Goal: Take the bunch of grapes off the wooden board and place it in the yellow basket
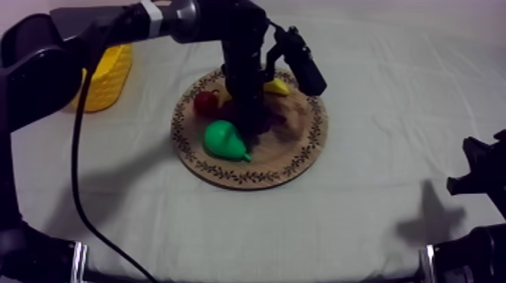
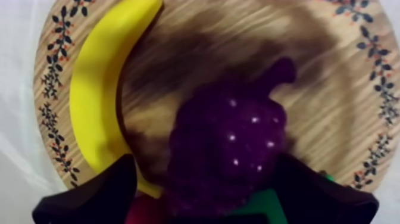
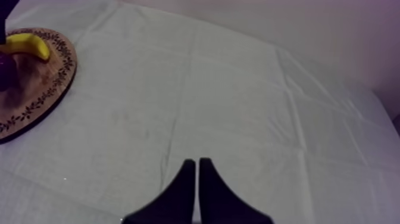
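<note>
The purple bunch of grapes lies on the round wooden board and shows close up in the left wrist view. My left gripper is open, with one black finger on each side of the bunch. A narrow gap remains at the banana's side. In the top view my left gripper reaches down onto the board's middle and hides most of the grapes. The yellow basket stands at the far left of the table. My right gripper is shut on nothing, well above the cloth at the right side.
On the board also lie a green pear, a small red fruit and a banana, all close around my left gripper. The banana curves along the board's rim beside the grapes. The board's edge is far from my right gripper.
</note>
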Action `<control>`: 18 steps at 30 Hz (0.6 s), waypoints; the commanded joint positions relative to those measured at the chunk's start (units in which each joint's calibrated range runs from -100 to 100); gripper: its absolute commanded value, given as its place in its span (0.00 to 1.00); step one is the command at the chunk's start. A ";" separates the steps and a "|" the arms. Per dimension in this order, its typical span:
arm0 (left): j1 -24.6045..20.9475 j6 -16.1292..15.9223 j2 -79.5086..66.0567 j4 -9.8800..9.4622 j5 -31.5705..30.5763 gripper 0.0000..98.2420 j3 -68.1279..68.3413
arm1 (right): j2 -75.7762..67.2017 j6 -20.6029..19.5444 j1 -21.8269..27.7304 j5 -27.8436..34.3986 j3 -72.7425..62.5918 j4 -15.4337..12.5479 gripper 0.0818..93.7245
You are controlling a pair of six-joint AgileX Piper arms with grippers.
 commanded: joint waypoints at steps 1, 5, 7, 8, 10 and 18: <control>-0.15 -0.08 1.07 0.05 0.13 0.87 -0.65 | 0.00 0.00 -0.01 0.00 -0.04 0.00 0.00; -0.35 -0.18 2.75 0.07 0.10 0.82 -1.73 | 0.00 0.00 -0.01 0.00 -0.04 0.00 0.00; -0.38 -0.21 3.26 0.11 0.17 0.73 -2.28 | 0.00 0.00 -0.01 0.00 -0.04 0.00 0.00; -0.37 -0.18 3.46 0.13 0.29 0.68 -2.54 | 0.00 0.00 -0.01 0.00 -0.04 0.00 0.00; -0.35 -0.13 3.71 0.19 0.64 0.57 -2.86 | 0.00 0.00 -0.01 0.00 -0.04 0.00 0.00; -0.21 0.57 3.34 0.50 1.26 0.34 -1.09 | 0.00 0.00 -0.01 0.00 -0.04 0.00 0.00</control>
